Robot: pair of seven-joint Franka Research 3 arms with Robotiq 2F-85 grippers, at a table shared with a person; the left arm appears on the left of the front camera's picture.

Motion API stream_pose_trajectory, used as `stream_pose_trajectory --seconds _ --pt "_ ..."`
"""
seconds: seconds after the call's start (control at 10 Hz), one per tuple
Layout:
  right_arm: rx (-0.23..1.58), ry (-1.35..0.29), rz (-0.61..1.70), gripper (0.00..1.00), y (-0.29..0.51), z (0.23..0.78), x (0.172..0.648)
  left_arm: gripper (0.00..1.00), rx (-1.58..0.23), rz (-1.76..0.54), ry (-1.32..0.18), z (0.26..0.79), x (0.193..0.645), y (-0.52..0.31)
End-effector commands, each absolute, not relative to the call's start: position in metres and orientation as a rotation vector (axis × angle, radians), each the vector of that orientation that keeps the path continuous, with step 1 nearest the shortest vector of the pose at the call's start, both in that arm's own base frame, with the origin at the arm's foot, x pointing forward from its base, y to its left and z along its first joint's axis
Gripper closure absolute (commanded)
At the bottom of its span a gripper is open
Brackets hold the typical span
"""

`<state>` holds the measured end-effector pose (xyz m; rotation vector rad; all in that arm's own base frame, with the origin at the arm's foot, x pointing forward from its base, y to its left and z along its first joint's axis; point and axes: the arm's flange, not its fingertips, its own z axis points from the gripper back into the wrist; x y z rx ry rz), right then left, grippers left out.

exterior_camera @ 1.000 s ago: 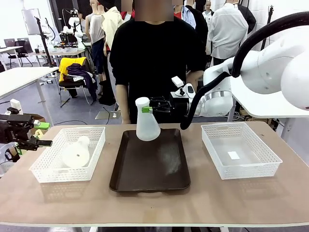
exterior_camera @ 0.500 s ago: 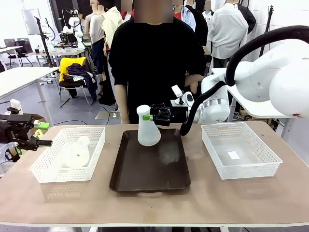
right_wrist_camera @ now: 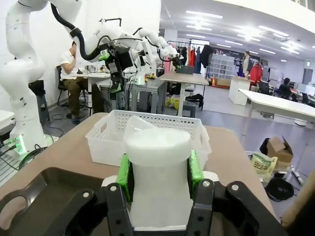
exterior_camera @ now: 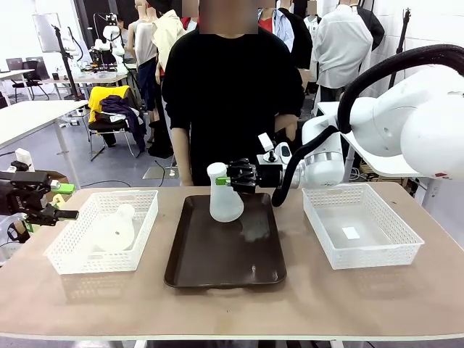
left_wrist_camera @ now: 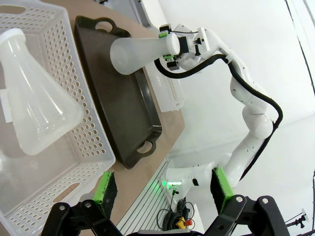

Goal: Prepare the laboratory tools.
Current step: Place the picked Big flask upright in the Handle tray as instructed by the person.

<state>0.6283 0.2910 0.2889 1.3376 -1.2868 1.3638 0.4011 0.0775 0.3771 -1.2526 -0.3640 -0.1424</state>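
Note:
One frosted-white conical flask stands upright over the far end of the dark brown tray, and my right gripper is shut on its neck. Whether its base touches the tray I cannot tell. In the right wrist view the green pads clamp the flask's neck. A second flask lies on its side in the left white basket. My left gripper hangs open beside that basket's left side. In the left wrist view the lying flask is at the upper left, away from my open fingers.
A second white mesh basket sits right of the tray with a small paper slip in it. A person in black stands at the far edge of the table, behind the tray. The table's near strip is bare.
My right gripper has lowered the flask towards the tray's far end and shifted it slightly right. The left arm and the flask in the basket have not moved.

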Motion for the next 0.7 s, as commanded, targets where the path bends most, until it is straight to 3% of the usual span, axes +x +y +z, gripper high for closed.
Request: stream_pose_trajectory --seconds 0.0,0.5,0.6 --pt "1.325 -1.325 1.325 0.93 0.2943 0.2867 0.6346 0.00 -1.264 -0.151 -0.373 0.3793 0.4002 0.0785" --pt "1.325 -1.330 1.311 0.00 0.2917 0.2866 0.6337 0.00 -1.264 -0.151 -0.373 0.3793 0.4002 0.0785" --pt "1.323 -1.330 1.302 0.00 0.2905 0.2858 0.6330 0.00 -1.264 -0.151 -0.373 0.3793 0.4002 0.0785"
